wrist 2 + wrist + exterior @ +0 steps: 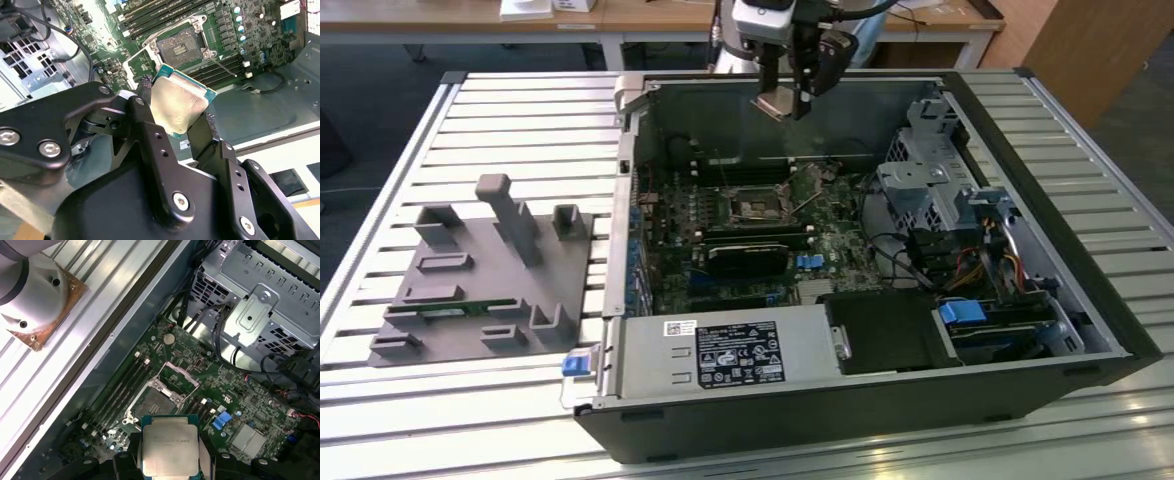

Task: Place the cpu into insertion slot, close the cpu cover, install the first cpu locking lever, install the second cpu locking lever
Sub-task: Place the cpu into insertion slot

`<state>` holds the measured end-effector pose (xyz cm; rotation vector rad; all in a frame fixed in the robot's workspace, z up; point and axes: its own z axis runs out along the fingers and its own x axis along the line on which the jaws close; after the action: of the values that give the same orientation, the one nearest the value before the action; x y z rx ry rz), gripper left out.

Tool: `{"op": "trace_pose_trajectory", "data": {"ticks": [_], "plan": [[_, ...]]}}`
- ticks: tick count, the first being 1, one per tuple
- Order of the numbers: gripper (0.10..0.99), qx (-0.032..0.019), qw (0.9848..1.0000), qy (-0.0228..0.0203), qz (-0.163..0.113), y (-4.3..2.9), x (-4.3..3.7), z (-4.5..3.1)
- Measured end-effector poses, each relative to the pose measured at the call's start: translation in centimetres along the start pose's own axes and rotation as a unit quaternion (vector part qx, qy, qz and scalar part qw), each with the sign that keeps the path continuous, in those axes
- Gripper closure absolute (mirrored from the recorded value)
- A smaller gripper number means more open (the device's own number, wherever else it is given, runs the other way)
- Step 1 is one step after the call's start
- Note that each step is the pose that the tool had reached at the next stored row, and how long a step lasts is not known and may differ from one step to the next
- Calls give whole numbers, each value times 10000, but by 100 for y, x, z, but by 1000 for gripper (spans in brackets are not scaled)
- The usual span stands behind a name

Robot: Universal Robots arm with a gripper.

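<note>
The gripper [783, 100] hangs in the upper middle of the exterior view, above the far edge of the open computer case [787, 420]. Its fingers [207, 125] are clamped on two opposite edges of the cpu [179, 102]. In the exterior view the cpu is in the air, well apart from the board [720, 280], and it is tilted, not flat. The insertion slot [754, 207] lies near the middle of that view, lower in the frame than the gripper and a little toward the exterior view's left. In the first wrist view the cpu cover [179, 376] stands open just beside the slot, so the dark centre of the slot is free.

The step in hand is, I judge, the placing of the cpu. To do it well, the chip should be made level with the board and its corners matched with the corners of the slot before it goes down. It should go straight down, without sliding sideways, because the contacts inside the slot are probably delicate. The grip is only on thin edges, so slow moving is safer. The open cover should not be touched.
</note>
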<state>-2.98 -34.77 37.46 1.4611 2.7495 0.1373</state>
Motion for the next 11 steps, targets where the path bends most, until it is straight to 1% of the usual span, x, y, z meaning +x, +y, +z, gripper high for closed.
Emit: {"op": "trace_pose_trajectory", "data": {"ticks": [6, 11], "plan": [[549, -5, 9996, -27, 295, -2, 8, 5], [549, -11, 9985, -50, 551, -3, 13, 10]]}}
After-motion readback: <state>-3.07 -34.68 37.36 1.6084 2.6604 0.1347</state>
